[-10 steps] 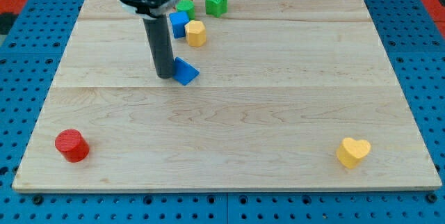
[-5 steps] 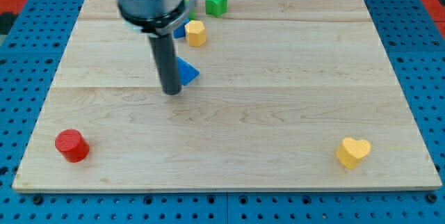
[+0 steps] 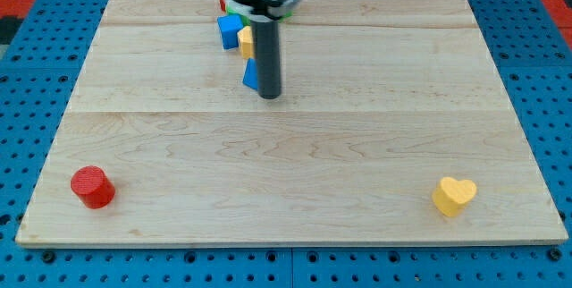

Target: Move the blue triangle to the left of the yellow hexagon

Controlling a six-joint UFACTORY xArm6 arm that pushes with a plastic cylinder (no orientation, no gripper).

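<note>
Blue triangle [image 3: 251, 75] touching my tip [image 3: 270, 97], on view's left.

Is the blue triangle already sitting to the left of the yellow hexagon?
No, the blue triangle lies below the yellow hexagon, toward the view's bottom, right beside my tip.

We see the bench [image 3: 357, 145]: pale wood, visible grain, blue pegboard around it. Our rod is dark grey down to my tip [image 3: 269, 97]. Blue triangle [image 3: 250, 75] is a blue sliver at the rod's left side. Yellow hexagon [image 3: 244, 43] is partly hidden, its left half showing. Blue cube [image 3: 229, 30], saturated blue, by the top edge. Red cylinder [image 3: 92, 187] at the bottom-left corner, yellow heart [image 3: 454, 195] at the bottom-right corner.
</note>
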